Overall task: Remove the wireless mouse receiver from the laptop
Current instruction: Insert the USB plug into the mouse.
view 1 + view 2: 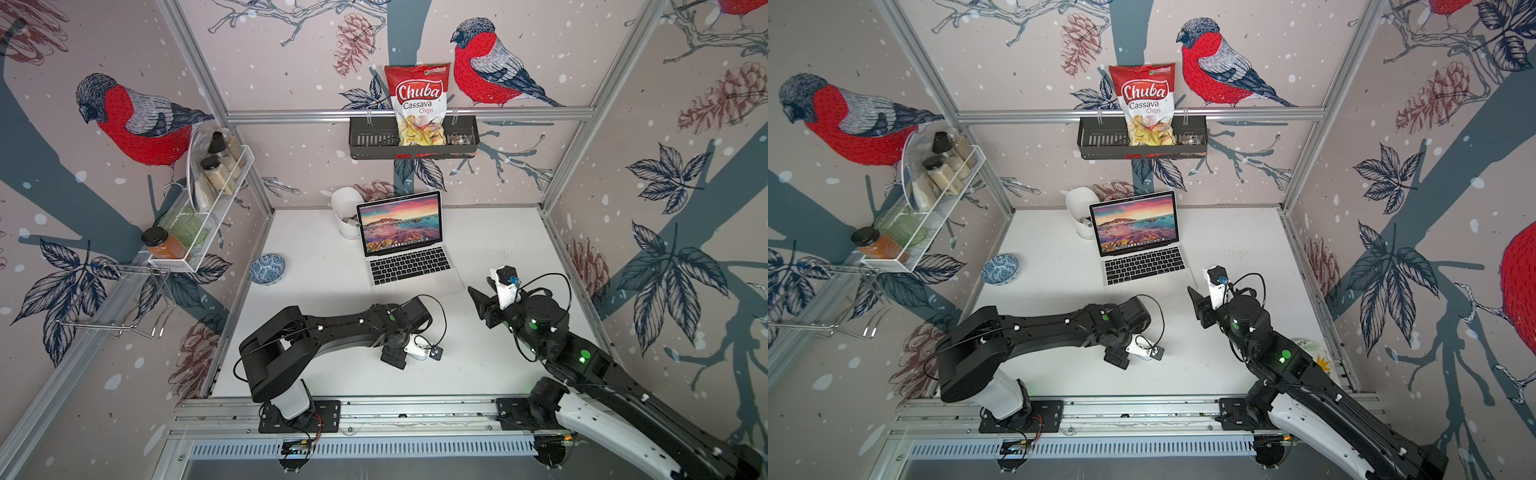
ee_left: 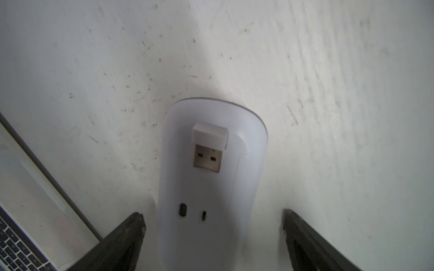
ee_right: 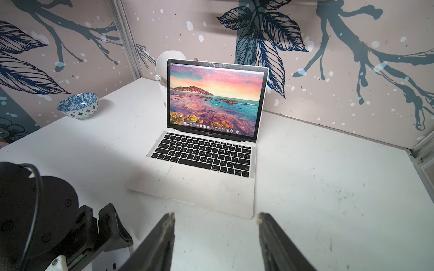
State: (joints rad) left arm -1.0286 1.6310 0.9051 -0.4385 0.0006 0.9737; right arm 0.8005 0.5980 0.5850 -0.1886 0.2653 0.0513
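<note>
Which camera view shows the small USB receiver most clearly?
The left wrist view: the receiver rests on the white underside of the mouse, close and unobstructed. In both top views the left arm hides it. The right wrist view faces the laptop and misses it.

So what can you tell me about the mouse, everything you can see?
The mouse is a smooth, pale oval, plastic by the look, lying belly-up on the white table. Its underside shows a small dark hole and a thin dark slot. A little receiver, white cap and metal plug, lies on it. The open left tool straddles it without touching. The laptop sits beside it, apart.
</note>
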